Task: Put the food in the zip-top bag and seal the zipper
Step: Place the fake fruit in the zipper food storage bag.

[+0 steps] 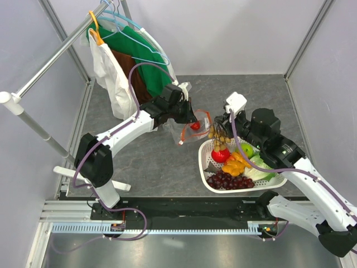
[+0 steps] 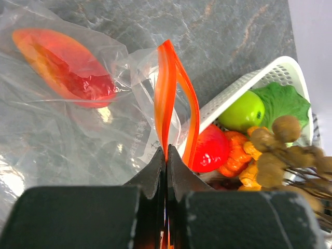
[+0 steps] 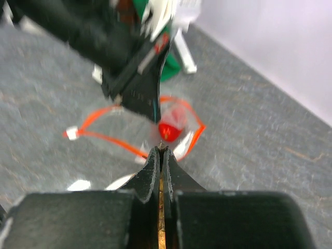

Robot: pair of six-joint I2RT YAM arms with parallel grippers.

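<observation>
Clear bag (image 2: 78, 140) held at its mouth beside a white basket (image 2: 233, 94) of toy food on a grey table (image 2: 218, 31).

Left hand (image 2: 166, 153) clamped tight on the orange-red zipper (image 2: 163, 98), the strip rising in a narrow loop. Inside the bag, a red-yellow mango (image 2: 65, 65), edges softened by crinkled plastic. Right hand (image 3: 161, 154) pinched closed on the thin stem of a bunch of brown nuts (image 2: 288, 127), hanging just beside the bag mouth, over the basket; that wrist view badly blurred. In the basket: red apple (image 2: 210, 148), green apple (image 2: 241, 110), orange pieces (image 2: 233, 150), lettuce (image 2: 280, 101), grapes (image 1: 228, 180), several partly hidden behind the nuts. Bag's lower edge hard to trace from above.
</observation>
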